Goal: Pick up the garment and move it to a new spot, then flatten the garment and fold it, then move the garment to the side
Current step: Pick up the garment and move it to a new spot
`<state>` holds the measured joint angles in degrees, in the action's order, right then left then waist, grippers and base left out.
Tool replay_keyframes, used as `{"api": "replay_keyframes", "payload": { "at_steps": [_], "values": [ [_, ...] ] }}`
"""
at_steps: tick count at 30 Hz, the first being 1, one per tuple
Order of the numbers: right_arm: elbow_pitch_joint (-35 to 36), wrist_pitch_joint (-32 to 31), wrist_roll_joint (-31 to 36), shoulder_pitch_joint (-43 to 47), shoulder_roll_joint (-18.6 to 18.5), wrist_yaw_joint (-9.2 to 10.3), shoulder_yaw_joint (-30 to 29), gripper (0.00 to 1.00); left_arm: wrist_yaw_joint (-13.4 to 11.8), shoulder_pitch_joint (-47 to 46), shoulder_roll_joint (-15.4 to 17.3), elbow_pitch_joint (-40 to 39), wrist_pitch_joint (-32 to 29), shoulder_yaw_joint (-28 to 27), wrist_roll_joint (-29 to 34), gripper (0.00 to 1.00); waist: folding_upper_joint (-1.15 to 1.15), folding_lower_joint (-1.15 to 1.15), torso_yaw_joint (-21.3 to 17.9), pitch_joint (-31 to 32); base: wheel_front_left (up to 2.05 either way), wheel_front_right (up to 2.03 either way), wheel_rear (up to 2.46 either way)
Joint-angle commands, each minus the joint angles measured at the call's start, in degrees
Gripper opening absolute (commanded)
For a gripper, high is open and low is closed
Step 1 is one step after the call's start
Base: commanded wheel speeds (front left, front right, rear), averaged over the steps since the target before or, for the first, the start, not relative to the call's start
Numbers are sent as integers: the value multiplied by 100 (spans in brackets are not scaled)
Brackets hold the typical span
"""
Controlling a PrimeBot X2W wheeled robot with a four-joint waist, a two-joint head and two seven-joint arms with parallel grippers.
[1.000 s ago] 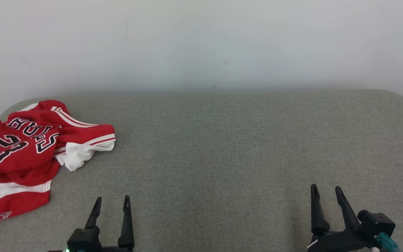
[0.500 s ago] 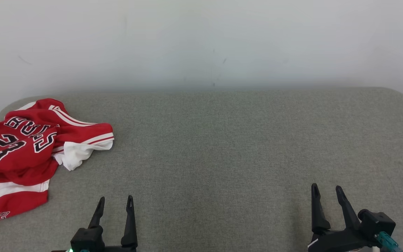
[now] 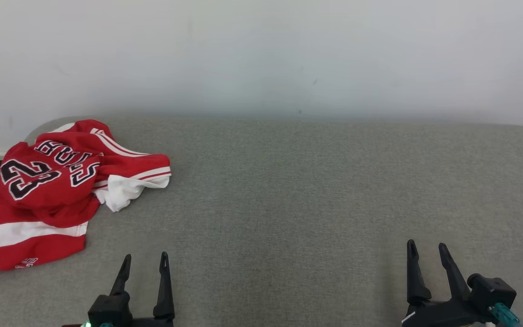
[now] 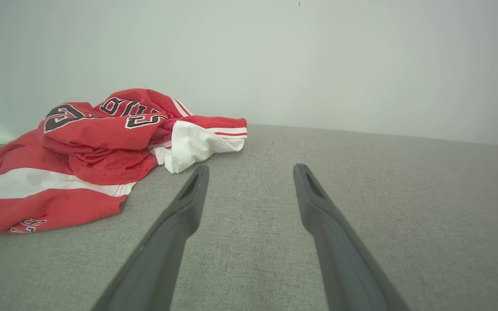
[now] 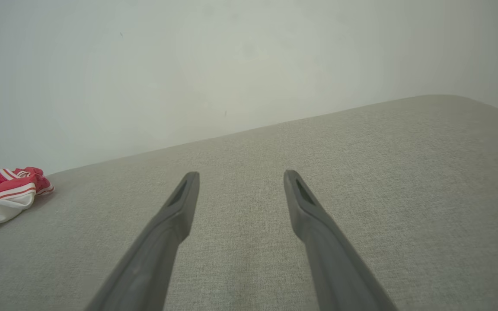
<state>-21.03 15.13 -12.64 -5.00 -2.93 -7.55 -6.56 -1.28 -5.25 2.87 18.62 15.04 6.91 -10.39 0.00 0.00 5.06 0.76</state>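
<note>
Crumpled red-and-white mesh jersey (image 3: 52, 190) (numbered 23) on grey fabric surface (image 3: 311, 190); left gripper (image 3: 145, 261) and right gripper (image 3: 427, 250) both spread wide, empty.

A crumpled red jersey (image 3: 48, 190) with white trim and a black 23 lies at the far left of the grey desk (image 3: 288, 190), below a pale wall (image 3: 261, 54). The left pincer (image 3: 146, 255), near the jersey but clear of it, and the right pincer (image 3: 426, 244), well apart, both gape empty.
</note>
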Motion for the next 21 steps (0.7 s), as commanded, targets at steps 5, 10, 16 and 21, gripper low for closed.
{"api": "replay_keyframes", "payload": {
  "at_steps": [5,10,16,21],
  "values": [
    [31,4,15,60,9,12,54,100,-13,64,5,-6,22,-103,106,100,0,0,627,47,0,0,0],
    [13,4,-15,61,9,12,117,100,3,103,19,1,22,-180,161,100,0,0,1033,76,0,0,0],
    [-20,4,-71,70,9,12,259,100,16,188,58,15,22,-287,243,100,0,0,1717,111,0,0,0],
    [-37,4,25,106,8,12,286,100,5,268,80,11,21,-375,263,100,0,0,2104,143,0,0,0]
  ]
}}
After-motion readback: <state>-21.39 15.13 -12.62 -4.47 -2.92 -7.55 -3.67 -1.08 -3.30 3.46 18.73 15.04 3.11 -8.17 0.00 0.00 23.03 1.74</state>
